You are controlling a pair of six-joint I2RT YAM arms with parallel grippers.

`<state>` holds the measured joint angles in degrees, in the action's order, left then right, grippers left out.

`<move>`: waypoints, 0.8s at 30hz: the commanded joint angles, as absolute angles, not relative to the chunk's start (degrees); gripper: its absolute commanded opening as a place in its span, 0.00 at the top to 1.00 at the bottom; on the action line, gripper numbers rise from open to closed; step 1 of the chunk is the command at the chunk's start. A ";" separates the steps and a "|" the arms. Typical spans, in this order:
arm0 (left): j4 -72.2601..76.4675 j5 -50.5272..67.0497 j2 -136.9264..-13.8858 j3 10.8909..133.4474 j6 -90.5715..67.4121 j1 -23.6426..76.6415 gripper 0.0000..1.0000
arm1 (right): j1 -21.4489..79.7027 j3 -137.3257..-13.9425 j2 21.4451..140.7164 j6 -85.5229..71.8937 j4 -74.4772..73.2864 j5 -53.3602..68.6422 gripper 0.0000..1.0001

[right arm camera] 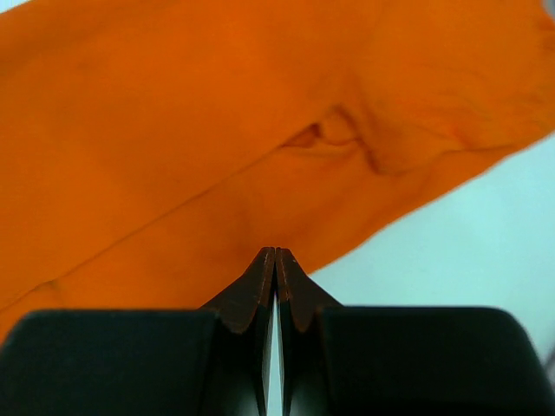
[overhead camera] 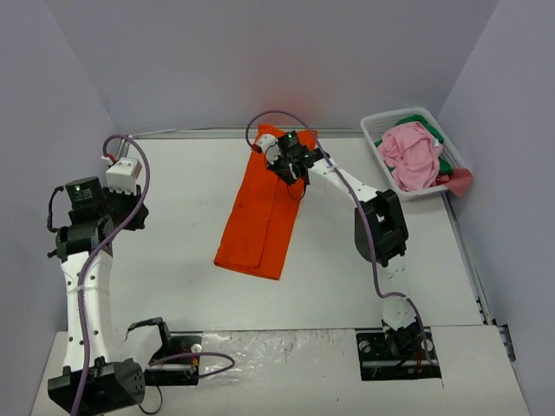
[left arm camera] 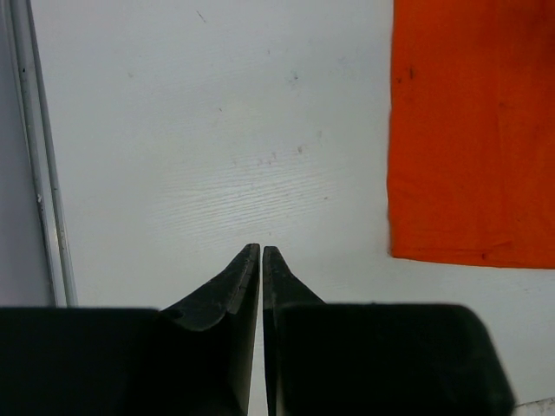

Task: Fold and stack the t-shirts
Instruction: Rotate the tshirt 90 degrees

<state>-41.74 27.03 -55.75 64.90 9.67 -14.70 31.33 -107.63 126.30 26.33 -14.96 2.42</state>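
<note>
Just beyond the right jaws, orange t-shirt (right arm camera: 217, 130)

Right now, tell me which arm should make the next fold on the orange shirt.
Right, probably. The right pincer sits over the far end of the orange shirt, while the left pincer is off beside it over the table.

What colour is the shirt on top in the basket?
The top shirt in the basket is pink; the top view shows it best.
</note>
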 commanded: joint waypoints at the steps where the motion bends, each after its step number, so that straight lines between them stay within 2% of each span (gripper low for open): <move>1: -39.55 28.83 -54.05 65.04 8.70 -15.21 0.94 | 33.66 -106.35 123.31 25.22 -20.47 9.67 1.00; 16: -38.58 30.06 -52.47 63.37 8.26 -18.02 0.93 | 42.53 -110.13 130.25 25.66 -25.14 12.04 1.00; 24: -38.23 30.59 -52.47 63.11 8.35 -18.11 0.92 | 42.63 -105.48 131.22 26.54 -25.66 10.90 1.00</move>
